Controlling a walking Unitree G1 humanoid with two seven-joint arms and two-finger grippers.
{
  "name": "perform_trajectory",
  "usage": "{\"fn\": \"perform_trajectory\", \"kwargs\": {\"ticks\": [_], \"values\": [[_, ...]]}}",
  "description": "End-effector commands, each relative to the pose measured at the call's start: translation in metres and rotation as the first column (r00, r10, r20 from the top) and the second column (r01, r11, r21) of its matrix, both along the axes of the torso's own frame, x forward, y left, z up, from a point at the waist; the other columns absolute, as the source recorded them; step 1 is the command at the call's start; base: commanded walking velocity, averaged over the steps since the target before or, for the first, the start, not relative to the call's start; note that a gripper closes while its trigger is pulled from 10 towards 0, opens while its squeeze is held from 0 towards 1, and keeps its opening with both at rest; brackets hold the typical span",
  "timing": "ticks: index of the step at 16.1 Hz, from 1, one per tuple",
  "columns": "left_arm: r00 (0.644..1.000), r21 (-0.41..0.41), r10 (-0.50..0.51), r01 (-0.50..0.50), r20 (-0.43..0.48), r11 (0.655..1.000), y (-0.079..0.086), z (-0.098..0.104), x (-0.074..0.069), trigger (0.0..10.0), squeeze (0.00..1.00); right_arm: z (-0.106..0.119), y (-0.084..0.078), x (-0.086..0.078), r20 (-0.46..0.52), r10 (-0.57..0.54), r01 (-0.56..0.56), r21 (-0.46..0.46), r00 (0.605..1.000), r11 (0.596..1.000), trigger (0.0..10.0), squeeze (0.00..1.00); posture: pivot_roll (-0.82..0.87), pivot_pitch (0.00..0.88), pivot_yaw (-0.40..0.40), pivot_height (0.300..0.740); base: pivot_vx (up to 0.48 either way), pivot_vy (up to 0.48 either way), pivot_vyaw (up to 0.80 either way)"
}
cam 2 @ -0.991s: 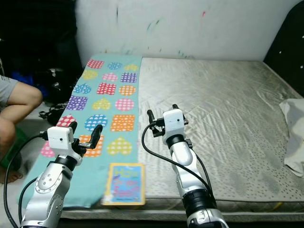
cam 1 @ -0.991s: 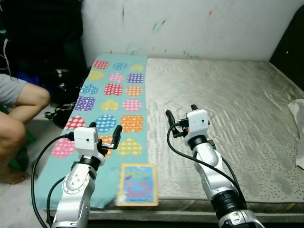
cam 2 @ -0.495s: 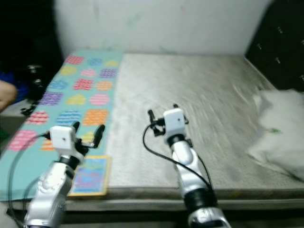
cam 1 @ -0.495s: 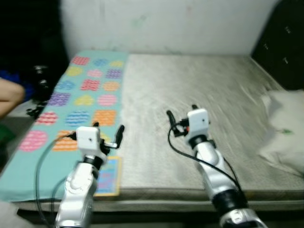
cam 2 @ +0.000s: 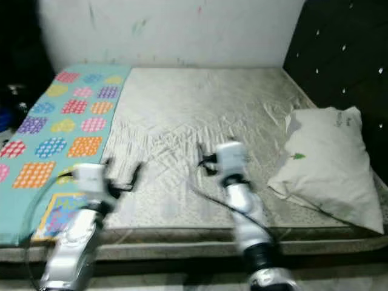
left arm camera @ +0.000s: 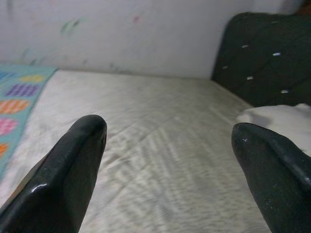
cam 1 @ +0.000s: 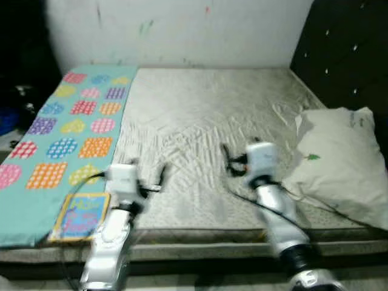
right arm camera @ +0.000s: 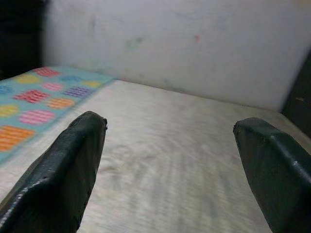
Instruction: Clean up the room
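Both grippers, left (cam 1: 147, 180) and right (cam 1: 233, 165), hover over the mattress (cam 1: 206, 115) with fingers apart, empty. Right of the right fingers lies a pillow (cam 1: 339, 160): probably soft and light, best pinched at a corner.

Dim, even room light; eye views motion-blurred esp. arms, wrist views soft

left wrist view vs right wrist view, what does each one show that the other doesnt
The left wrist view alone has a wide stretch of the dark padded headboard and a corner of the white pillow. The right wrist view alone has a wide stretch of the teal blanket with its colourful patches; the left wrist view catches just a sliver of it. Both share a pair of spread black fingers in front, the grey mattress and the marked white wall behind.
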State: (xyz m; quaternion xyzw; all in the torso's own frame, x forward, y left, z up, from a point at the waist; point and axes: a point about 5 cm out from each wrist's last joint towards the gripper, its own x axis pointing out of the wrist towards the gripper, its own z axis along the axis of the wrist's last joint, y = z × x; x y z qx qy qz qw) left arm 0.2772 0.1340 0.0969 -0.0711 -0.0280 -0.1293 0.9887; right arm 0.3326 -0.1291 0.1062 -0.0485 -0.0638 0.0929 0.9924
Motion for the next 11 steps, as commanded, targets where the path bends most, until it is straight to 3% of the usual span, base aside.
{"fn": "perform_trajectory", "kwargs": {"ticks": [1, 4, 11], "values": [[0.999, 0.01, 0.008, -0.008, 0.032, 1.0, 0.0092, 0.0061, 0.0001, 10.0, 0.0, 0.0057, 0.0095, 0.0024, 0.016, 0.027, -0.027, 0.013, 1.0, 1.0, 10.0, 0.0, -0.03, 0.0, -0.027, 0.74, 0.0, 0.0, 0.0], [0.999, 0.0, -0.001, 0.001, 0.041, 1.0, 0.0083, 0.0074, -0.0005, 10.0, 0.0, 0.0059, 0.0092, 0.0026, 0.016, 0.024, -0.024, 0.015, 1.0, 1.0, 10.0, 0.0, -0.03, 0.0, -0.027, 0.74, 0.0, 0.0, 0.0], [0.999, -0.005, -0.014, 0.014, 0.048, 1.0, 0.008, 0.0088, 0.0009, 10.0, 0.0, 0.0072, 0.0086, 0.0044, 0.017, 0.018, -0.018, 0.02, 1.0, 1.0, 10.0, 0.0, -0.03, 0.0, -0.027, 0.74, 0.275, 0.0, 0.0]]}}
